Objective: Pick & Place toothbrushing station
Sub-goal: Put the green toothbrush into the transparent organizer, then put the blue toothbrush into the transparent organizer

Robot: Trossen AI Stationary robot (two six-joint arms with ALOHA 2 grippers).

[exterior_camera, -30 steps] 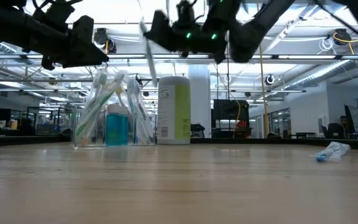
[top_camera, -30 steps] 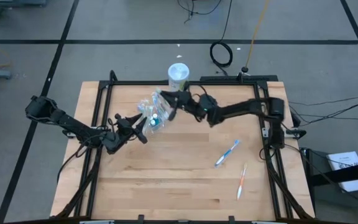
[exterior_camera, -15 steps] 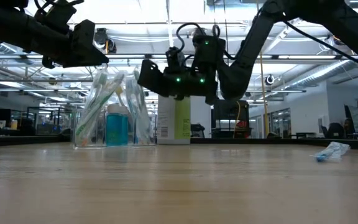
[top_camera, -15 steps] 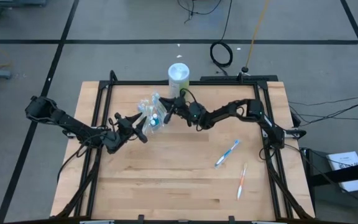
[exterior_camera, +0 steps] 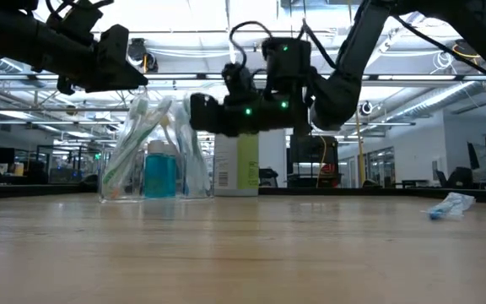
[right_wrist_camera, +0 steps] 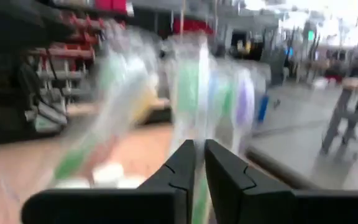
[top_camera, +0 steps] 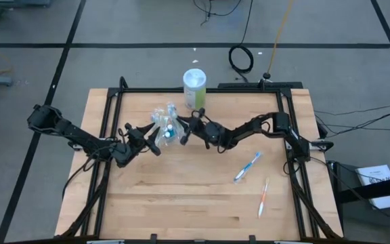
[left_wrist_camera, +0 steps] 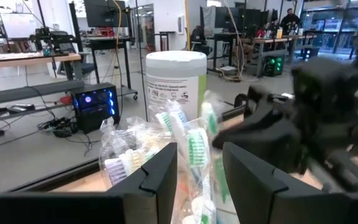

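A clear crinkly container (top_camera: pixel 162 124) stands on the table at the far middle, holding several pale toothbrushes and a blue tube (exterior_camera: pixel 159 171). My left gripper (top_camera: pixel 152 140) is open beside it. In the left wrist view its fingers stand on either side of the container's upper part (left_wrist_camera: pixel 194 152). My right gripper (top_camera: pixel 183 129) is at the container's right side, shut on a pale toothbrush (right_wrist_camera: pixel 200 134). A blue toothbrush (top_camera: pixel 247 167) and an orange one (top_camera: pixel 263 198) lie flat on the table to the right. My left gripper: I cannot tell whether its fingers touch the container. My right gripper pinches a pale toothbrush (right_wrist_camera: pixel 199 186) between its two fingers, coming level from the table's right. The brush stands upright between the fingers; which part it holds is blurred.
A white and green canister (top_camera: pixel 194 87) stands upright at the table's far edge, just behind the container. A black frame (top_camera: pixel 181 91) runs along the table's edges. Bare wood (top_camera: pixel 181 196) lies in front.
My right gripper has come down with its toothbrush from above the canister's top, a little toward the near edge, and now sits beside the container's upper part. The container has stayed in place.
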